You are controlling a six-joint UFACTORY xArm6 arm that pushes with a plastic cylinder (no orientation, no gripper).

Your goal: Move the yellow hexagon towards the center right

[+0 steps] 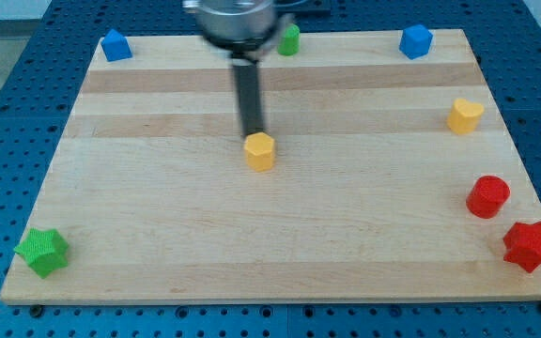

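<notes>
The yellow hexagon [260, 150] sits near the middle of the wooden board [158, 216], a little left of centre. My tip [252, 133] is just above the hexagon toward the view's top, touching or nearly touching its upper left edge. The rod rises from there toward the view's top, and its mount partly hides the green cylinder [291, 39].
A blue block [115, 44] is at the top left and a blue cube [416, 40] at the top right. A yellow heart [464, 115] is at the right edge, with a red cylinder [487, 196] and a red star [530, 245] below it. A green star [42, 251] is at the bottom left.
</notes>
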